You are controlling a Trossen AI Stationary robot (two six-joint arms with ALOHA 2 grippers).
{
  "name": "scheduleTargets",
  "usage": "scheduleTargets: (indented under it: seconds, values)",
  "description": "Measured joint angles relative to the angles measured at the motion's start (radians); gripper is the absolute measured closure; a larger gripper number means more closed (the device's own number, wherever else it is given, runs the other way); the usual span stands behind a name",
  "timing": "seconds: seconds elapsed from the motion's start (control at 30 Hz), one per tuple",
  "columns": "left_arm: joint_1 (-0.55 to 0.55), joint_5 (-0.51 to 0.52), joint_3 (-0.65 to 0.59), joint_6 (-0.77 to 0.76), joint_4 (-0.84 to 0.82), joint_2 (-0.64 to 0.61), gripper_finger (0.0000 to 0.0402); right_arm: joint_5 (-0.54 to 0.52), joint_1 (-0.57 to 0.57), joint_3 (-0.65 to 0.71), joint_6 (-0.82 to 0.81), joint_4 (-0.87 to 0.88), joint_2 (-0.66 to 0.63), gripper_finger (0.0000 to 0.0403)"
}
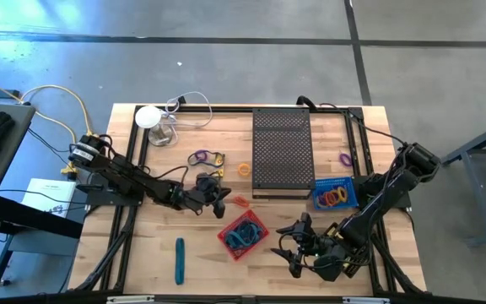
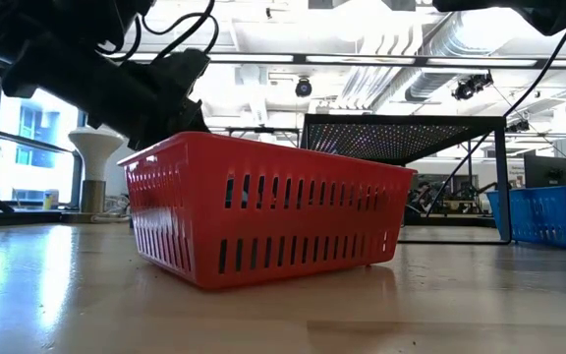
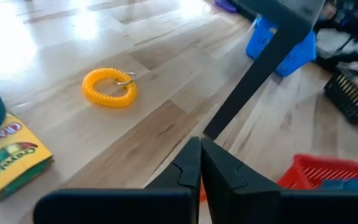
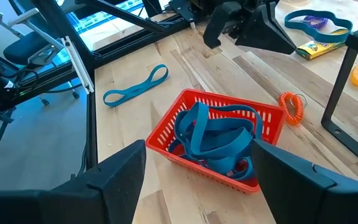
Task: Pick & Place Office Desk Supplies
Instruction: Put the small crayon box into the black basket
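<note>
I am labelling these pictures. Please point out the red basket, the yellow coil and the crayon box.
red basket (image 4: pixel 272 116): right wrist view, on its far rim.
yellow coil (image 3: pixel 109 86): left wrist view, on the coil's ring.
crayon box (image 3: pixel 14 157): left wrist view, on its printed top face.

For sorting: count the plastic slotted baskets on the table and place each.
2. A red slotted plastic basket sits near the table's front centre, holding blue elastic bands. A blue slotted plastic basket sits right of the black perforated tray, holding coloured loops.
</note>
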State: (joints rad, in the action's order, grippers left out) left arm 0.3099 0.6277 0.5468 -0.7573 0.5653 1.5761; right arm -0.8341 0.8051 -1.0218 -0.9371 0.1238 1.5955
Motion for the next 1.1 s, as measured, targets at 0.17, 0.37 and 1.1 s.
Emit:
scheduleTargets:
  seconds: [0.17,0.37,1.1]
  values:
    - [0.0,0.006,0.0,0.024,-0.026,0.0,0.035,0.0,0.0,0.0,0.001,0.0,0.0,0.0127]
    - [0.0,0.095,0.0,0.028,-0.036,0.0,0.0237,0.0,0.0,0.0,0.01,0.0,0.0,0.0127]
    - [0.014,0.277,0.0,-0.097,-0.328,0.026,0.011,0.0,0.0,0.0,0.01,0.0,0.0,0.0127]
